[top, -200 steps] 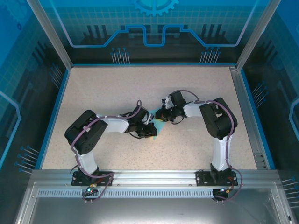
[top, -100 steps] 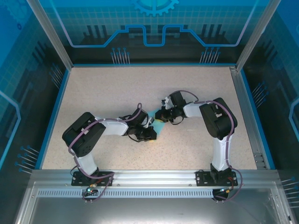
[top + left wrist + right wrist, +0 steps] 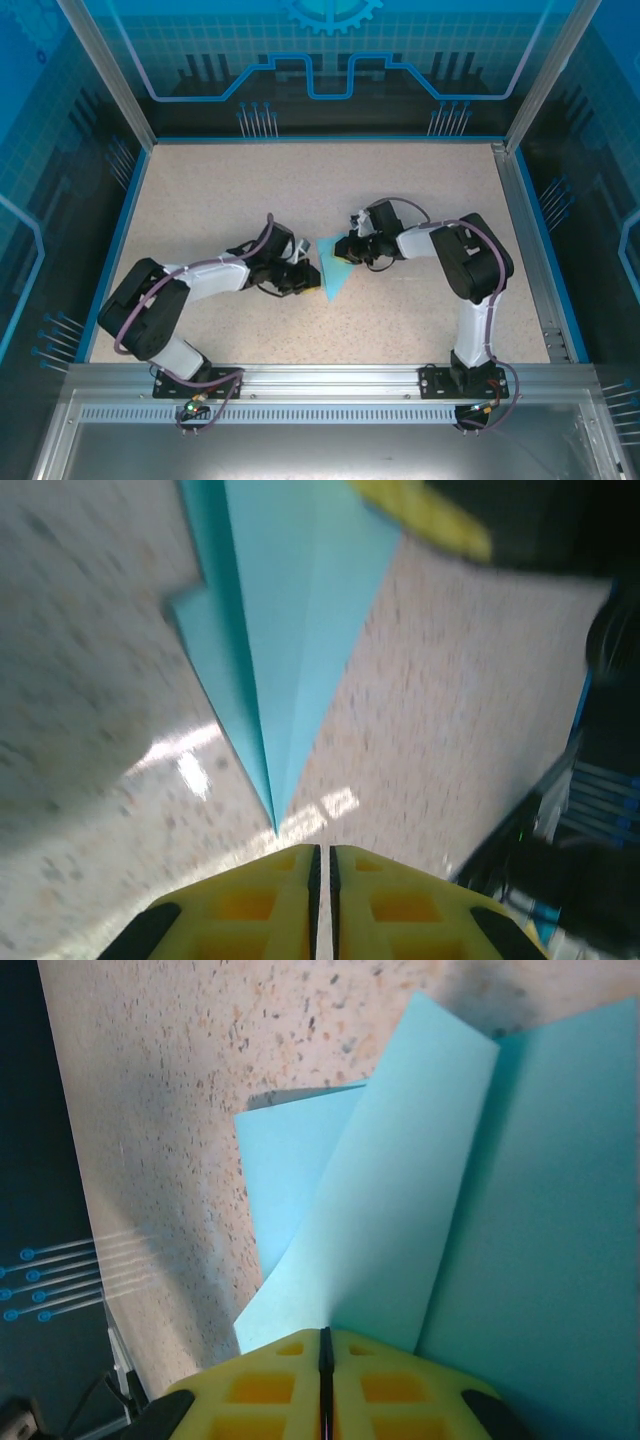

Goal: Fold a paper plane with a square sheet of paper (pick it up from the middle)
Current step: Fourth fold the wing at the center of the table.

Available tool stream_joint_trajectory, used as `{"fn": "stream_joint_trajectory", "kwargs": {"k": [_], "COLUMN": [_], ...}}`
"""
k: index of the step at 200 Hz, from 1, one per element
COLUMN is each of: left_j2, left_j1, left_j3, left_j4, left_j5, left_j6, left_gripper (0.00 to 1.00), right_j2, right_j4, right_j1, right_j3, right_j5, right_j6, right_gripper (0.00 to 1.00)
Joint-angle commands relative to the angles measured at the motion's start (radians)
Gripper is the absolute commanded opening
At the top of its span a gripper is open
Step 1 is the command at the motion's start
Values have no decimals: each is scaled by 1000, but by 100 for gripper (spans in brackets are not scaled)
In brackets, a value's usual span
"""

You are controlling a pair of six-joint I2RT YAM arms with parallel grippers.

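The square sheet of paper now lies as a light-turquoise paper plane point(image 3: 333, 272) on the speckled table, its sharp point toward the near edge. In the left wrist view the plane point(image 3: 290, 610) tapers to a tip just ahead of my left gripper point(image 3: 322, 848). That gripper is shut, with only a hairline slit between its yellow fingers and nothing in it. It sits just left of the plane point(image 3: 308, 277). My right gripper point(image 3: 323, 1332) is shut on a raised flap of the plane point(image 3: 400, 1210) at its wide end point(image 3: 346, 252).
The speckled table point(image 3: 220, 190) is walled by blue-edged rails and an aluminium frame point(image 3: 525, 230). The right gripper's yellow finger point(image 3: 420, 515) shows beyond the plane in the left wrist view. Open tabletop lies behind and to both sides of the arms.
My left arm has swung back to the left, off the paper, so more of the plane now shows. The right gripper has stayed at the plane's wide end.
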Motion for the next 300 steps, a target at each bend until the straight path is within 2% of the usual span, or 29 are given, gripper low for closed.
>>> {"fn": "stream_joint_trajectory", "kwargs": {"k": [1, 41, 88, 118, 152, 194, 223, 261, 300], "left_j2": [52, 167, 273, 326, 332, 332, 332, 332, 323], "left_j1": [5, -12, -33, -43, -55, -66, -70, -75, -77], "left_j3": [72, 164, 218, 240, 221, 206, 210, 222, 221], "left_j4": [16, 51, 25, -19, -52, -66, -76, -91, -91], "left_j5": [-35, -5, -28, -68, -107, -121, -124, -124, -120], "left_j6": [-53, -65, -54, -39, -21, -8, -2, 6, 5], "left_gripper": [15, 16, 14, 9, 7, 6, 6, 6, 6], "right_j2": [-3, -60, -91, -121, -158, -115, -66, -20, -101], "right_j4": [-31, -15, -35, -99, -139, -177, -265, -212, -247], "right_j1": [22, 62, 59, 58, 58, 57, 53, 26, 7], "right_j3": [-94, -139, -115, -78, -43, 6, 44, 13, 15], "right_j5": [125, 209, 179, 168, 150, 111, 181, 168, 135], "right_j6": [88, 155, 134, 90, 45, -18, -37, -18, -48], "right_gripper": [10, 11, 12, 12, 12, 12, 11, 11, 15]}}
